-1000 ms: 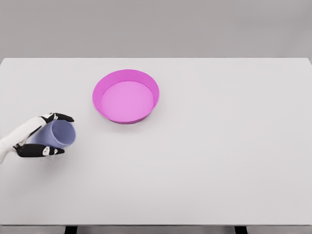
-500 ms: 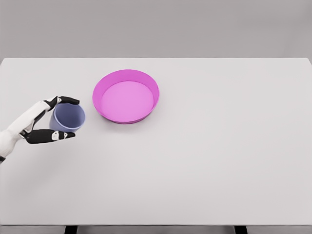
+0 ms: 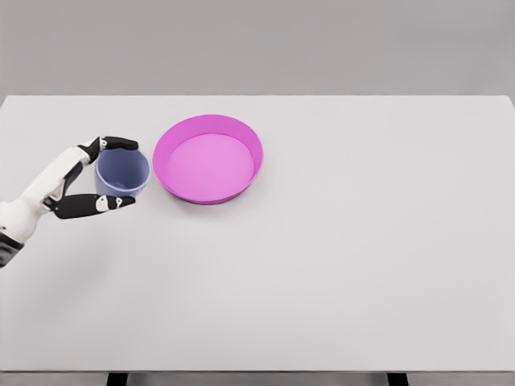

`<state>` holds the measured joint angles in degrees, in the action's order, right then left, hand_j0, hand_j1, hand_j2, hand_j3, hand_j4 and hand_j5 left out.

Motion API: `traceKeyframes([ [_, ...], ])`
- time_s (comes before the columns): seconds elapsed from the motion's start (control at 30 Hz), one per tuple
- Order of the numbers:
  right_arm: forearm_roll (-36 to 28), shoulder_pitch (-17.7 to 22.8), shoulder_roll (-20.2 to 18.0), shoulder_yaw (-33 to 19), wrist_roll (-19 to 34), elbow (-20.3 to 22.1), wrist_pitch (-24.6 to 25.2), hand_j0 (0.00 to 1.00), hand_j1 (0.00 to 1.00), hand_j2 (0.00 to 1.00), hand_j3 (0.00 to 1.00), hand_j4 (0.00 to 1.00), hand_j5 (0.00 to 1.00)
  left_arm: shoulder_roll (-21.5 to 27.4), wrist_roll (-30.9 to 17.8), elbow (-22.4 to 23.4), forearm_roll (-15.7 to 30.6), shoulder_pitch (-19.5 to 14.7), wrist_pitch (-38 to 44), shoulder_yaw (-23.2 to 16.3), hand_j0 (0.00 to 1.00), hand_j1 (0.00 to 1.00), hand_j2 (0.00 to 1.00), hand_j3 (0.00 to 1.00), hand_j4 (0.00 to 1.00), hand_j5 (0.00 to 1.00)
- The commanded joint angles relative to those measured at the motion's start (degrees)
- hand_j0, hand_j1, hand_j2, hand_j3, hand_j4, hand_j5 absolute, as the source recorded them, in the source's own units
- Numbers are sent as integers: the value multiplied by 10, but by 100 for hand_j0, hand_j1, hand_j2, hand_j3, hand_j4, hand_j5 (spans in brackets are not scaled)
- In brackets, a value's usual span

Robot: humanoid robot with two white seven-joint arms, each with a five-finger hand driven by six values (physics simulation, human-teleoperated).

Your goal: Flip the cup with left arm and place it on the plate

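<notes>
A pale blue cup (image 3: 121, 173) is held above the table, nearly upright with its mouth facing up. My left hand (image 3: 113, 174) is shut on it, dark fingers (image 3: 119, 143) behind its rim and thumb in front. The cup hangs just left of the magenta plate (image 3: 208, 158), a round shallow dish with a raised rim, and does not touch it. The plate holds nothing. The left arm comes in from the lower left edge. No right arm shows.
The white table (image 3: 338, 265) spreads wide to the right and front of the plate. Its front edge runs along the bottom of the view, with dark legs just below it.
The left hand has lifted the cup and carried it up and right toward the plate. The cup has turned from lying on its side to nearly upright.
</notes>
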<state>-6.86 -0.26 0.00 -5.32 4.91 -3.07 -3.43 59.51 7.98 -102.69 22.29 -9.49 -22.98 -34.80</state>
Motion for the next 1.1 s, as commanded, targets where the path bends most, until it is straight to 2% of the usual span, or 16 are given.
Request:
traceKeyframes([
  [0.0,0,0,0,0,0,0,0,100,100,100,100,100,100,-7,0,1,1,0,1,1,75,75,75,75,75,75],
  [0.27,-1,0,0,0,0,0,0,100,100,100,100,100,100,-48,-1,35,-1,-36,2,-4,75,75,75,75,75,75],
  [0.5,0,0,0,0,0,0,0,100,100,100,100,100,100,-72,-1,35,-2,-48,3,-6,75,75,75,75,75,75],
  [0.73,-1,0,0,0,0,0,0,100,100,100,100,100,100,-106,-3,35,-3,-66,37,-8,75,75,75,75,75,75],
  [0.9,0,0,0,0,0,0,0,100,100,100,100,100,100,-123,-3,39,-3,-85,37,-21,75,75,75,75,75,75],
  [1.0,0,0,0,0,0,0,0,100,100,100,100,100,100,-145,-3,63,-3,-121,34,-55,76,76,76,76,76,76],
  [1.07,0,0,0,0,0,0,0,100,100,100,100,100,100,-149,-3,64,-3,-122,33,-56,76,76,76,76,76,76],
])
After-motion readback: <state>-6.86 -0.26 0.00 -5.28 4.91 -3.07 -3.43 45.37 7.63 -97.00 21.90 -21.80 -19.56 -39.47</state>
